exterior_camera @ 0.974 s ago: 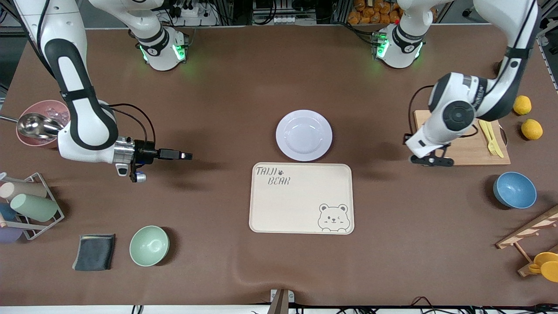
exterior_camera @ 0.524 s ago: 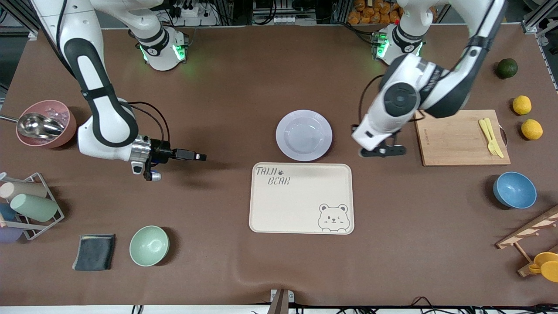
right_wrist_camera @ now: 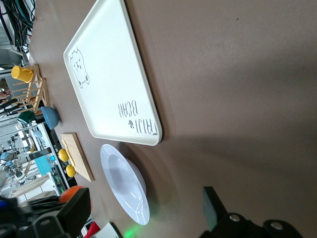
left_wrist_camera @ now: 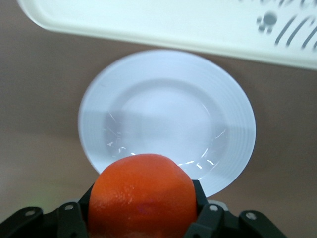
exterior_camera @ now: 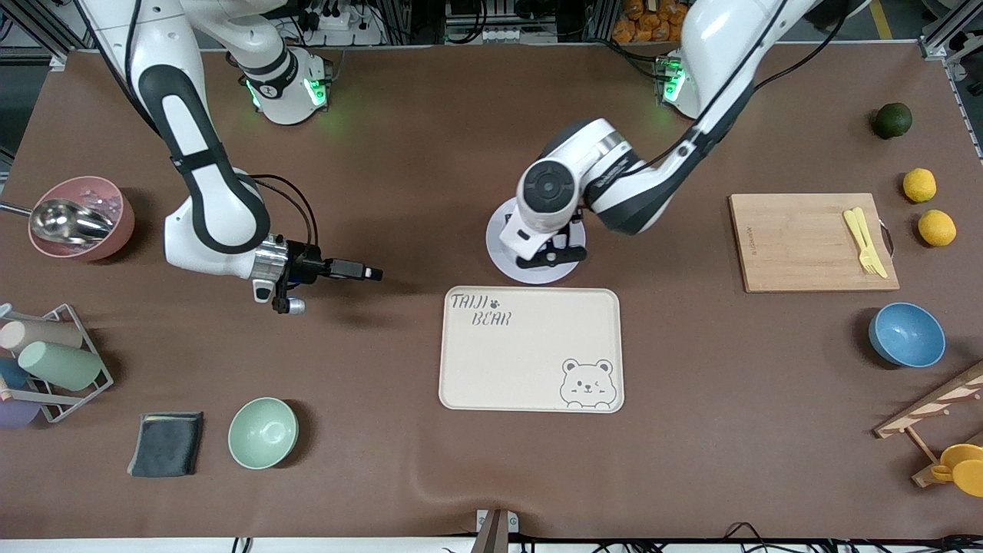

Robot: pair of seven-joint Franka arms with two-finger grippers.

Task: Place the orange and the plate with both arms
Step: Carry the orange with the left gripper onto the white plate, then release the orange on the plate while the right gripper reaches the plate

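Observation:
The pale lavender-white plate (exterior_camera: 504, 264) lies mid-table, just farther from the front camera than the cream bear tray (exterior_camera: 530, 349). My left gripper (exterior_camera: 549, 253) hangs over the plate, shut on the glossy red-orange orange (left_wrist_camera: 142, 196). In the left wrist view the plate (left_wrist_camera: 168, 114) lies above the orange. In the front view the left hand hides the orange. My right gripper (exterior_camera: 355, 270) is open and empty, held level above bare table toward the right arm's end from the plate. It points at the plate (right_wrist_camera: 124, 183), and the right wrist view shows a bit of the orange (right_wrist_camera: 72, 190).
A wooden cutting board (exterior_camera: 799, 242) with yellow cutlery, two lemons (exterior_camera: 919, 184), a dark green fruit (exterior_camera: 892, 120) and a blue bowl (exterior_camera: 906, 334) lie toward the left arm's end. A green bowl (exterior_camera: 263, 432), grey cloth (exterior_camera: 165, 443), cup rack (exterior_camera: 46, 361) and pink bowl (exterior_camera: 81, 217) lie toward the right arm's end.
My left arm has swung from the cutting board's edge to over the plate, carrying the orange. My right gripper has slid a little toward the plate.

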